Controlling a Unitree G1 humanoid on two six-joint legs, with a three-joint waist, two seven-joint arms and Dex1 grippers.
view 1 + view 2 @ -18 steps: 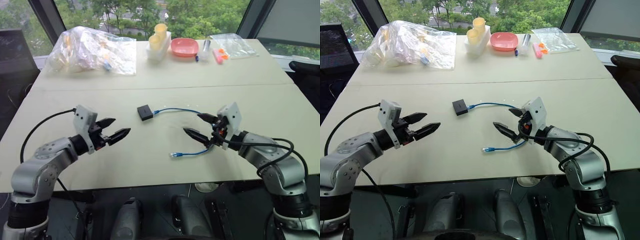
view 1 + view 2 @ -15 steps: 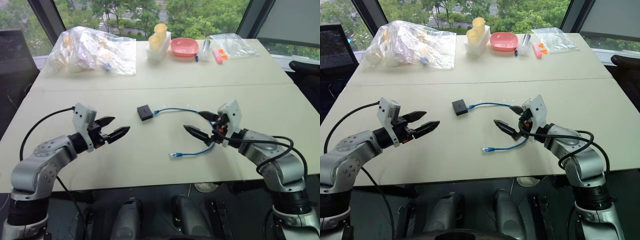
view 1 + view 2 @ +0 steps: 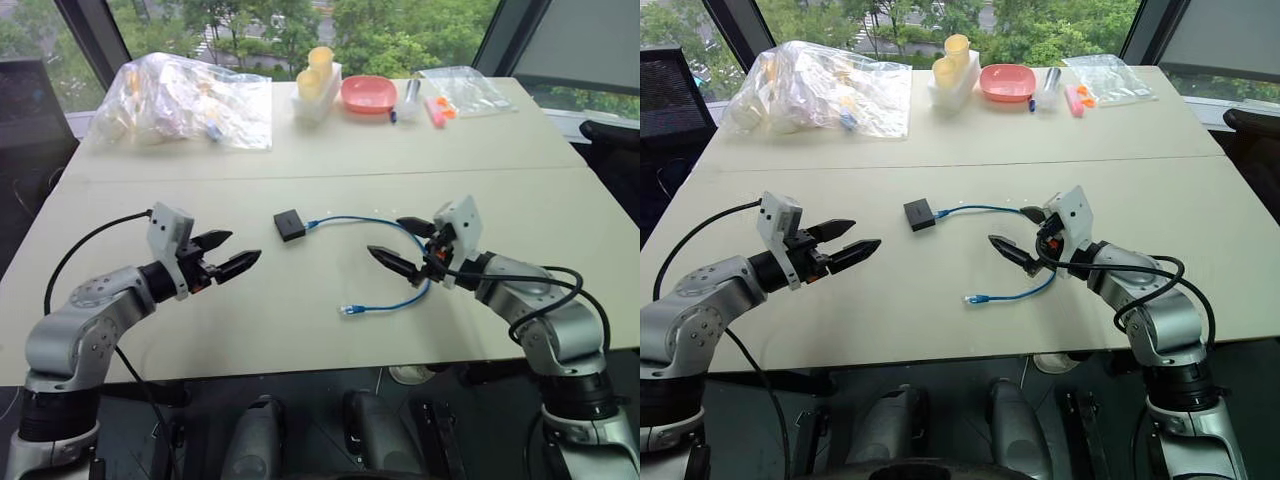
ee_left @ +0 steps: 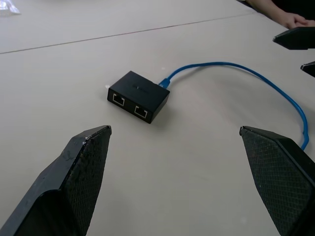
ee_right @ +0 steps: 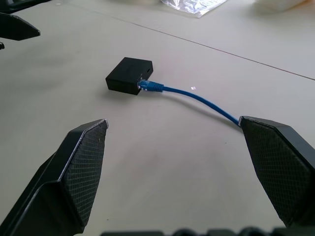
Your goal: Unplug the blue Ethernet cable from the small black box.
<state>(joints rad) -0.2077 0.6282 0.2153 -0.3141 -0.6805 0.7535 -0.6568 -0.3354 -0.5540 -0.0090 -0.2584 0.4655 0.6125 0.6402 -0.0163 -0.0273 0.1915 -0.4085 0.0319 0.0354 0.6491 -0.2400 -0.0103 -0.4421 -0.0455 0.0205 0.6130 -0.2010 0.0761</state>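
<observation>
left arm: bent, reaching forward and inward above the worktop | left claw (image 3: pixel 229 258): fingers spread wide, empty, nearly level | right arm: bent, reaching forward and inward | right claw (image 3: pixel 400 245): fingers spread wide, empty, facing the left claw, well apart

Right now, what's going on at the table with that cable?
Nothing is held yet. The blue Ethernet cable is still plugged into the small black box, which lies on the table between the arms. The left pincer hovers open to the box's left, and the right pincer hovers open over the cable's bend. The cable's free plug lies on the table nearer the robot.
</observation>
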